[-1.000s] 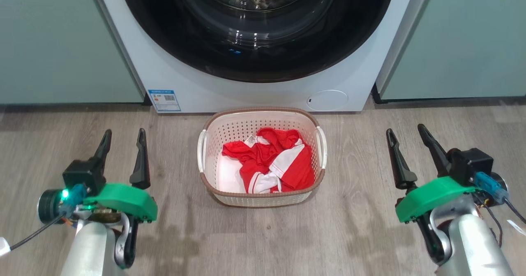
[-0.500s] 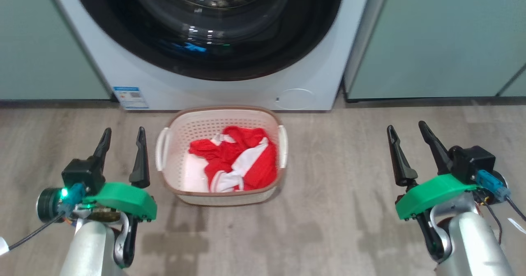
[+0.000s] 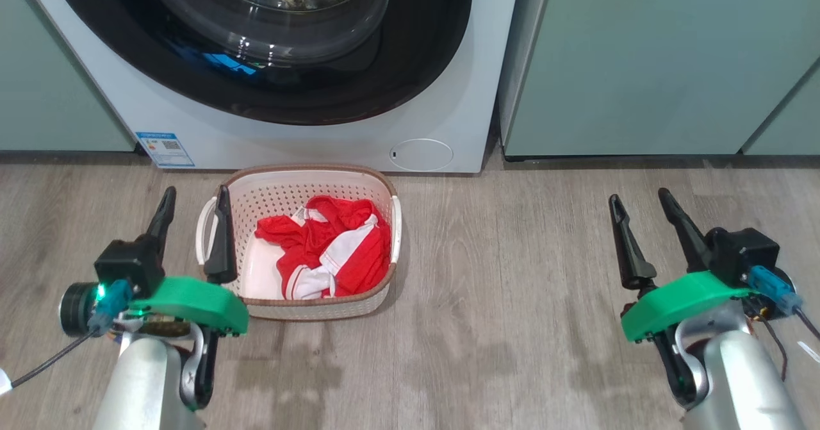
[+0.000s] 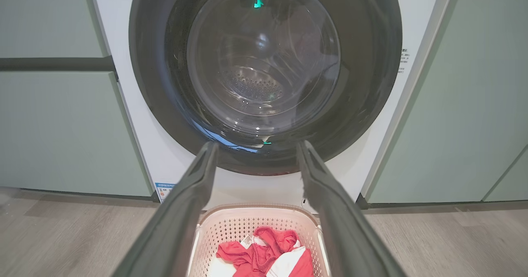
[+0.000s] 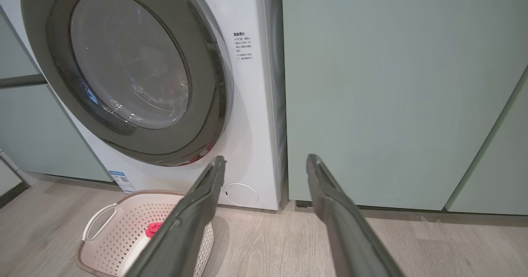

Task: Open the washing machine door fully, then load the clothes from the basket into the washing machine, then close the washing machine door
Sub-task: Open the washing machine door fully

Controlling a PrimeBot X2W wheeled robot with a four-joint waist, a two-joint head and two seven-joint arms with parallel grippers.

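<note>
Red clothes [image 3: 333,250] and basket [image 3: 282,196] drifted to eleven o'clock because we turned right; washing machine door [image 3: 269,45] unopened, left gripper [image 3: 196,190] and right gripper [image 3: 639,194] fingers wide, empty.

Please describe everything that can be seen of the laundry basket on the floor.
The basket is a cream-white perforated tub that looks like plastic. It is a rounded rectangle with a brown woven-look rim and a white handle on each side. It stands upright on the wooden floor, close in front of the washing machine. Red and white clothes lie crumpled inside it, leaving part of its bottom bare toward the robot's left.
</note>
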